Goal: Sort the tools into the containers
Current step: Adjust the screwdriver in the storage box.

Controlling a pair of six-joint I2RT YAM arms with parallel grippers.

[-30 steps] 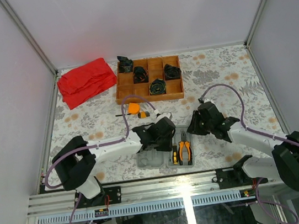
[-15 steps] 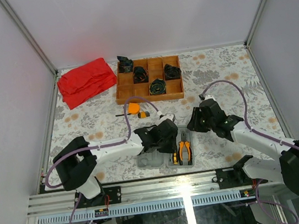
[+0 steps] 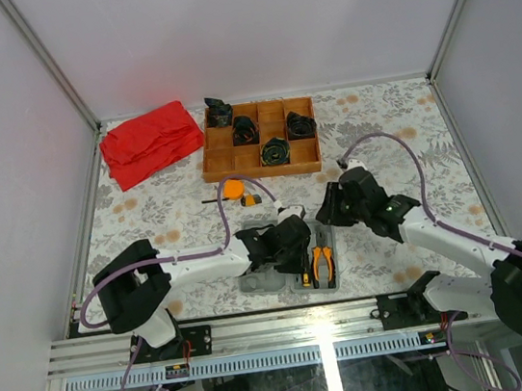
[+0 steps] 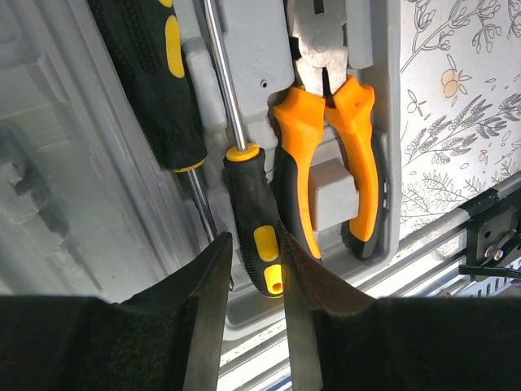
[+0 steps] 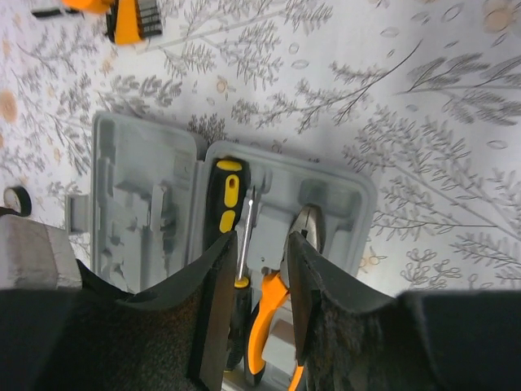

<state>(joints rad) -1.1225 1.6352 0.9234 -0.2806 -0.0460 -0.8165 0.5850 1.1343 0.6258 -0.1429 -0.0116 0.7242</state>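
Left hand (image 4: 256, 240) hangs low over the open grey tool case (image 3: 258, 278). Its two fingers stand close on either side of the butt end of a slim black-and-yellow screwdriver (image 4: 254, 216); I cannot tell whether they press the handle or only flank it. That screwdriver lies in a recess in the case's right half, between a thicker screwdriver (image 4: 163, 90) and the orange-handled pliers (image 4: 330, 171), both also seated. The case sits at the near edge of the floral counter (image 3: 378, 130), between the two arms. Right hand (image 5: 259, 240) hovers above the case, fingers parted with nothing between them. Farther back on the counter lie a round orange tape measure (image 3: 232, 189) and, just beside it, a small yellow-grey piece (image 3: 253, 199). Behind those, a wooden tray (image 3: 262, 171) holds black coiled bundles (image 3: 275, 152), with a red cloth (image 3: 149, 141) near the tray's left end
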